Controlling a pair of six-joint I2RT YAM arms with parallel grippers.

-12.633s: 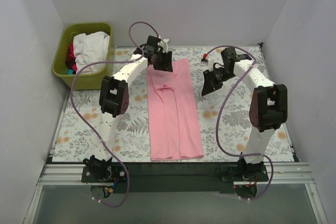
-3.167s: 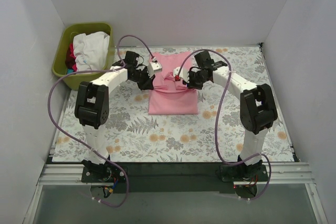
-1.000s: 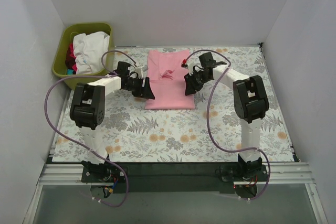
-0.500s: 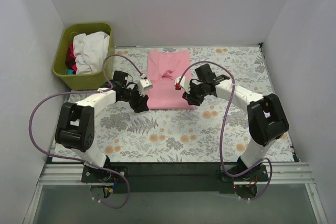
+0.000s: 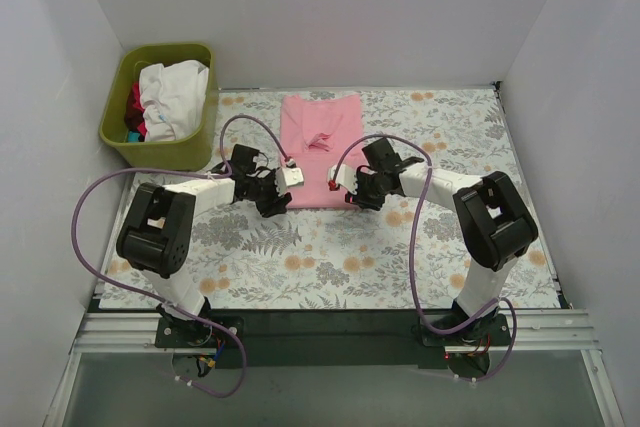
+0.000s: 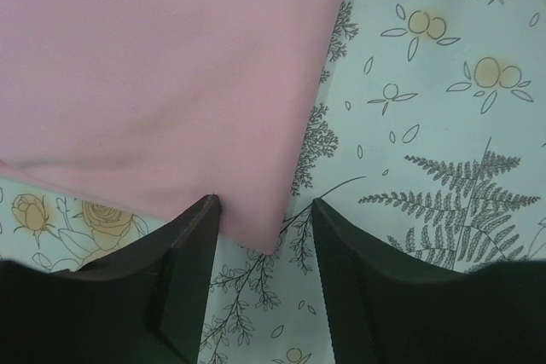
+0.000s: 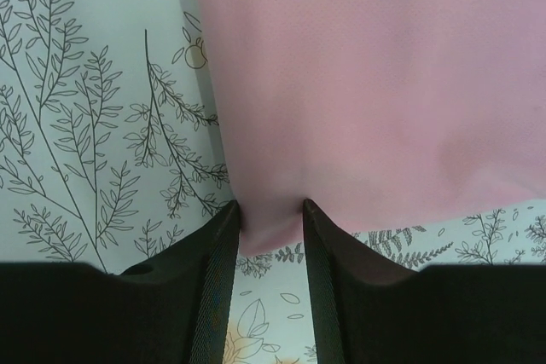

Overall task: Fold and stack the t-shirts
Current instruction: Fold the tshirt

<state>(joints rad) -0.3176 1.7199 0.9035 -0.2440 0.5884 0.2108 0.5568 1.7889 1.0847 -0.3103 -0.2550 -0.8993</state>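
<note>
Lying folded toward the worktop's far edge, the pink t-shirt (image 5: 320, 147) has one near corner straddled by the spread-fingered left gripper (image 6: 264, 210), the other between the right gripper's still-open fingers.

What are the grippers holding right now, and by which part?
The right gripper is closing on the shirt's near right corner but doesn't hold it yet. The left gripper only straddles the near left corner, jaws open, holding nothing.
</note>
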